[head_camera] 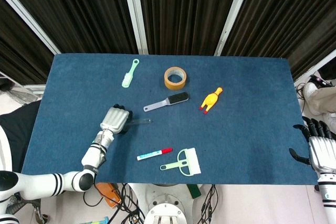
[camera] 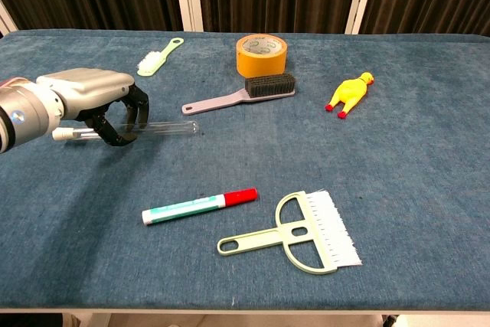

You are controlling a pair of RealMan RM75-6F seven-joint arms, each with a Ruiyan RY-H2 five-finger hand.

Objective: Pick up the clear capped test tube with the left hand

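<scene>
The clear capped test tube (camera: 170, 129) lies nearly level, its white cap (camera: 60, 134) sticking out to the left of my left hand (camera: 99, 101). The hand's dark fingers (camera: 129, 116) curl around the tube's middle and grip it just over the blue tabletop. From above, my left hand (head_camera: 115, 120) is at the left of the table, with the tube's free end (head_camera: 139, 121) pointing right. My right hand (head_camera: 318, 145) hangs past the table's right edge, fingers apart and holding nothing; the chest view does not show it.
A red-capped marker (camera: 199, 205) and a pale green hand brush (camera: 298, 233) lie in front of the tube. Behind it are a grey brush (camera: 241, 93), an orange tape roll (camera: 260, 53), a green brush (camera: 159, 57) and a yellow rubber chicken (camera: 349, 94).
</scene>
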